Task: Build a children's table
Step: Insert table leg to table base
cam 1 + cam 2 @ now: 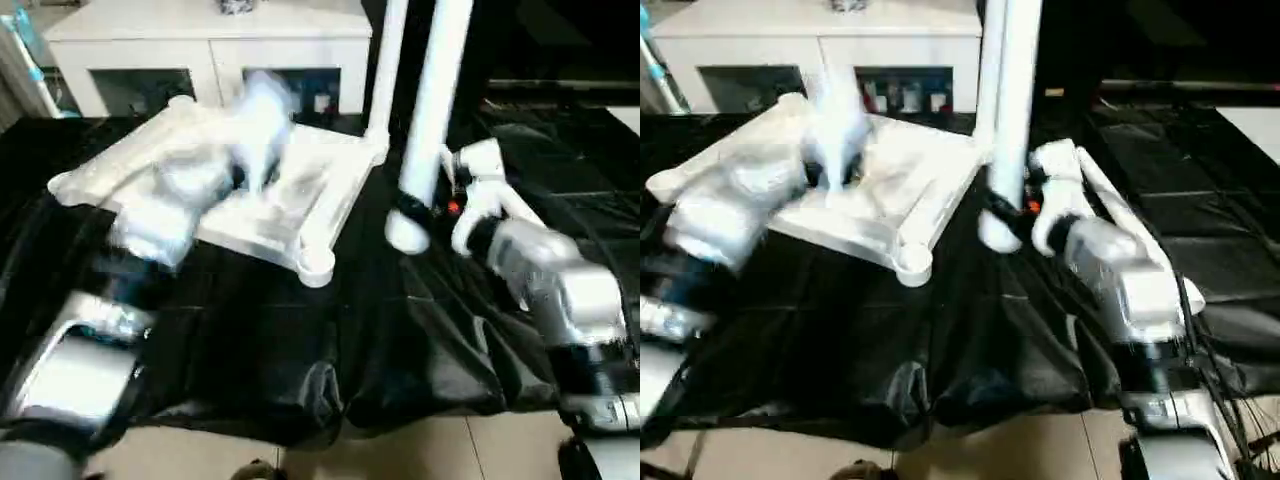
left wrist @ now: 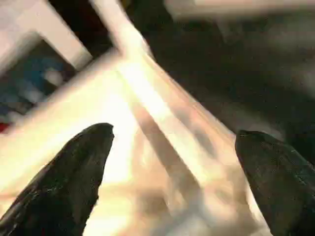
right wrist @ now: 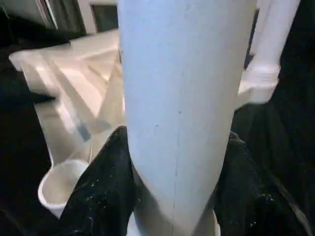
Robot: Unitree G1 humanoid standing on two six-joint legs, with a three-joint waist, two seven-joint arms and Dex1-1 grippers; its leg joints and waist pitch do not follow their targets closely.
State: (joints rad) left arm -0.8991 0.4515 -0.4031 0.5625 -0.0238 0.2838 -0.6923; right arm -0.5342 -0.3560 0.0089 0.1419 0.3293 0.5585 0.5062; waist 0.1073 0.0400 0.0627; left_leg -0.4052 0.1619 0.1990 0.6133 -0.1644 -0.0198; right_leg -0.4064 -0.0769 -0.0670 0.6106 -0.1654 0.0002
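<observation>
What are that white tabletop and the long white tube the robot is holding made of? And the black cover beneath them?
Tabletop: looks like moulded white plastic, smooth, with a raised rim and round corner sockets.
Tube leg: seemingly the same white plastic, with a satin sheen and a faint seam line down its length.
Black cover: probably thin plastic sheeting or coated cloth, since it wrinkles and catches glossy highlights.

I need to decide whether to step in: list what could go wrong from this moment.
1. The right tool grips a long leg near its lower end; held so low, the tall leg could tip or twist in the grip.
2. The empty corner socket sits near the black-covered table's front edge; pushing the leg in could slide the tabletop.
3. The left tool is open above the tabletop, not holding it, so nothing steadies it.
</observation>
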